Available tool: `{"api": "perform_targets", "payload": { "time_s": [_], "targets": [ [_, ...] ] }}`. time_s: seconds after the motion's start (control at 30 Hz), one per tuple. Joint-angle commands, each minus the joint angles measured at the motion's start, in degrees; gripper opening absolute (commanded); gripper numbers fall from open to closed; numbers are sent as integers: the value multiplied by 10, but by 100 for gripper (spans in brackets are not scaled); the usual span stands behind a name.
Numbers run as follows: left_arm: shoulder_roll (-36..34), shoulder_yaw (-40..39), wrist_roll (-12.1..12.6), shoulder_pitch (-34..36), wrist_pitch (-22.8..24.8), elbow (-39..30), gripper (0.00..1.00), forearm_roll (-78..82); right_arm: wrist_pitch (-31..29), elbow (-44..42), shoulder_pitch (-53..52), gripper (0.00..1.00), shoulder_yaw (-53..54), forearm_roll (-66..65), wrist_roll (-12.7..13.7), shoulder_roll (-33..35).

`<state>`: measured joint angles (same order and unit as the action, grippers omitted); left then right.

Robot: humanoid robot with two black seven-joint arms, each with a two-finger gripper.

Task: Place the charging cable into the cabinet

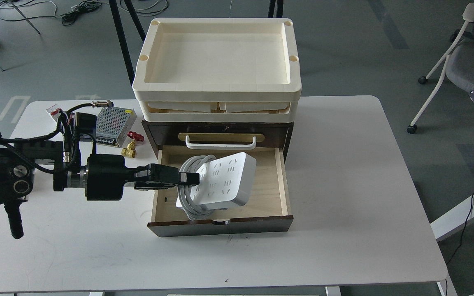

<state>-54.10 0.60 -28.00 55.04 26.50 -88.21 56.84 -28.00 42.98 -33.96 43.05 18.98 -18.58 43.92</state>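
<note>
The left gripper (187, 179) is reaching in from the left over the open drawer (272, 181) of the cabinet (220, 130), and its black fingers are pressing together on the left end of the charging cable (224, 179), right where the thick white cord (187, 205) is looping around the power strip. The strip is sitting tilted, with its socket face turned up and toward the camera and its right end raised toward the back of the drawer, while the cord coil is hanging at its lower left, against the pale wood floor near the drawer's front left corner. Whether the strip itself is resting on the drawer floor or hanging just above it cannot be told. The drawer is standing pulled well out toward the camera, with the white handle (220, 143) of the closed drawer above it showing just behind. Two cream trays (216, 88) are sitting stacked on top of the cabinet. On the white table (344, 246), to the left of the cabinet, a silver mesh box (113, 121) is lying beside a small red piece (135, 135) and a brass fitting (129, 151). Only a small part of the right arm is showing at the right edge of the view.
</note>
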Motion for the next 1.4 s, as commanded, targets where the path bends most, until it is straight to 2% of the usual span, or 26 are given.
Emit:
{"api": "perform_targets", "payload": {
  "time_s": [0.0,0.3,0.63,1.07,1.23,1.37],
  "targets": [
    [27,0,0,-1,-1,36,0,-1,0,1,1,100,0,0,0,-1],
    [89,3,0,-3,-12,106,0,8,0,0,5,100,0,0,-1,0],
    [128,8,0,-25,-28,174,0,41,0,0,11,100,0,0,-1,0],
    [173,9,0,-52,-26,249,1,53,0,1,12,100,1,0,-1,1],
    [191,8,0,-59,-27,275,11,60,0,2,15,100,1,0,-1,4],
    [192,4,0,-59,-20,274,36,59,0,2,15,100,1,0,-1,4]
  ]
}}
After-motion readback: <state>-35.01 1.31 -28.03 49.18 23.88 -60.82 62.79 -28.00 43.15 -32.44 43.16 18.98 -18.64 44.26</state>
